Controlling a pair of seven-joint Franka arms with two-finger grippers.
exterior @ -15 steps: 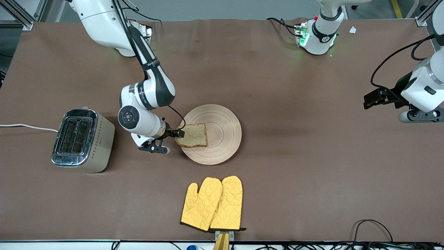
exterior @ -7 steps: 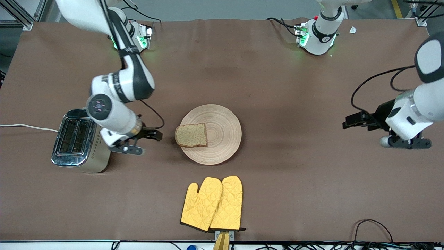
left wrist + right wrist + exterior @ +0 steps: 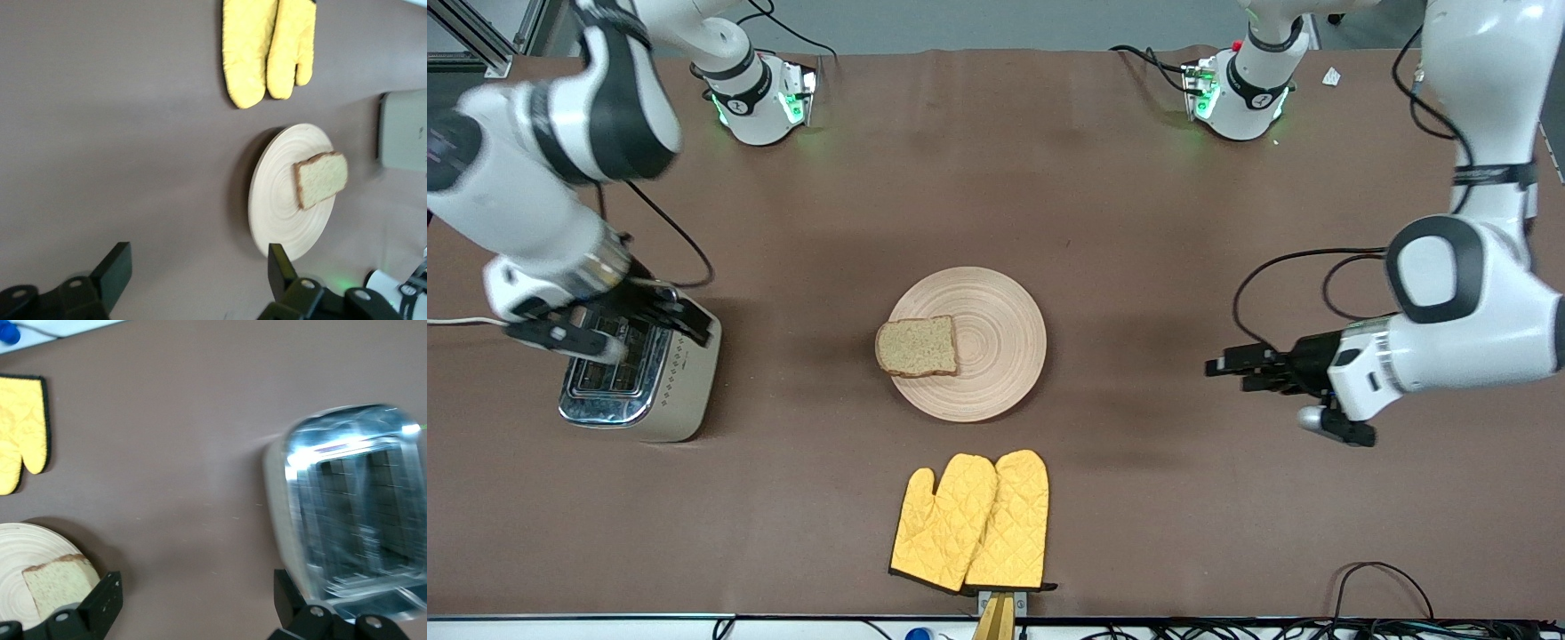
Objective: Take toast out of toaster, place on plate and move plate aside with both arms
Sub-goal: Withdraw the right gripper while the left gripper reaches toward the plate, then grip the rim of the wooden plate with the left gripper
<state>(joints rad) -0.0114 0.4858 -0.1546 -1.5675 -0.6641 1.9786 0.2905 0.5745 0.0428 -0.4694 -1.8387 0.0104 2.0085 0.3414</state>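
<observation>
Left claw (image 3: 1227, 370): fingers spread wide, holding nothing; well above bare bench (image 3: 1138, 222) toward the left arm's end, pointing at the plate (image 3: 996, 302) but well apart from it.

Right claw (image 3: 671, 316): fingers wide apart, empty; over the toaster (image 3: 680, 391).

Toast (image 3: 918, 346): flat on the plate, at the edge facing the toaster, crust about level with the rim.

Plate: mid-bench, untouched.

Mitts (image 3: 971, 521): nearer the camera than the plate.

Risks, as judged:
- A shove or tilt from the left claw could slide the toast off, since it sits at the rim.
- The rim is thin and flat; fingers may slip off or jab the bench.
- The right claw, well above the toaster, may clip it if it dips when setting off.
</observation>
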